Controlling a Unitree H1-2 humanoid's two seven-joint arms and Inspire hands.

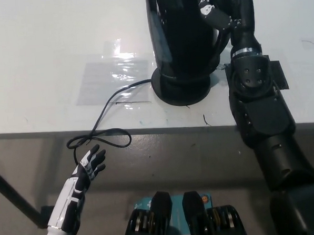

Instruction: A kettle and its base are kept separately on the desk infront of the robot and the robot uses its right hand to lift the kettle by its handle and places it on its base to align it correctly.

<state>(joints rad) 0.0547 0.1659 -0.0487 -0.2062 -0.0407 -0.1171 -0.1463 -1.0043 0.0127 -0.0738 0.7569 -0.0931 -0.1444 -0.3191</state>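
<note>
White table (48, 60) is carrying the base (181, 89); the kettle (181, 32) is sitting on it, right hand (217, 11) gripping its handle, left hand (92, 164) hanging open at lower left.
</note>
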